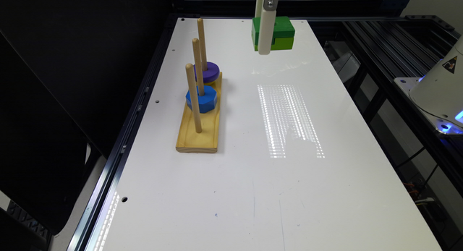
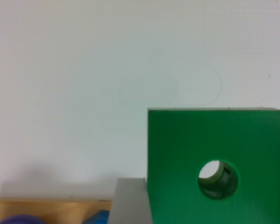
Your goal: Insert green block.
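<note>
While held above the table at the far end in the exterior view, green block clamped in gripper, well apart from peg board, wrist view, finger against block's side, hole open.

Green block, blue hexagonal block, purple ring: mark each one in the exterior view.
green block [image 1: 282, 28]: exterior view, dark green top.
blue hexagonal block [image 1: 207, 99]: exterior view, upper face.
purple ring [image 1: 212, 71]: exterior view, top surface.
</note>
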Robot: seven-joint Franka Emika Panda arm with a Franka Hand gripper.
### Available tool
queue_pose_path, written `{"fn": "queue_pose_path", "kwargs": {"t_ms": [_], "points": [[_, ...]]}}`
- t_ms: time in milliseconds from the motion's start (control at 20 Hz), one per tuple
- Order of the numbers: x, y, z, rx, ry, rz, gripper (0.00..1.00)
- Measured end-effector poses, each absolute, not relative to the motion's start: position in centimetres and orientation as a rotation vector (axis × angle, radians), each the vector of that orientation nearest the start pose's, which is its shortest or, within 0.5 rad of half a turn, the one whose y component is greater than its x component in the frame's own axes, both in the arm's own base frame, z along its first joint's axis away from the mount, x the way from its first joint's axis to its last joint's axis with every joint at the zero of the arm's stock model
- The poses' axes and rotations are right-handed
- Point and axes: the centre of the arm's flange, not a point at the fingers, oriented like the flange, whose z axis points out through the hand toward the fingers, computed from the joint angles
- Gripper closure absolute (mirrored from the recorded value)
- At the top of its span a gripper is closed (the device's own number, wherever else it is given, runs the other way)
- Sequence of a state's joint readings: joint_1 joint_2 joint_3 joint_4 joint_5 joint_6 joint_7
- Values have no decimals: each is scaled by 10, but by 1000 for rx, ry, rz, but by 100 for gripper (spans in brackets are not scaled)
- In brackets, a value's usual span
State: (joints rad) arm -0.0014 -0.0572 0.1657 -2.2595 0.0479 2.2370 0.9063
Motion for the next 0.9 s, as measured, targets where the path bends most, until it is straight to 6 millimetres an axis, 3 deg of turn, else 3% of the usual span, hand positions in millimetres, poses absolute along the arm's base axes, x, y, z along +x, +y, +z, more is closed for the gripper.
{"fn": "queue_pose_path", "kwargs": {"t_ms": [900], "points": [[518, 88, 389, -2861, 1160, -40, 100]]}}
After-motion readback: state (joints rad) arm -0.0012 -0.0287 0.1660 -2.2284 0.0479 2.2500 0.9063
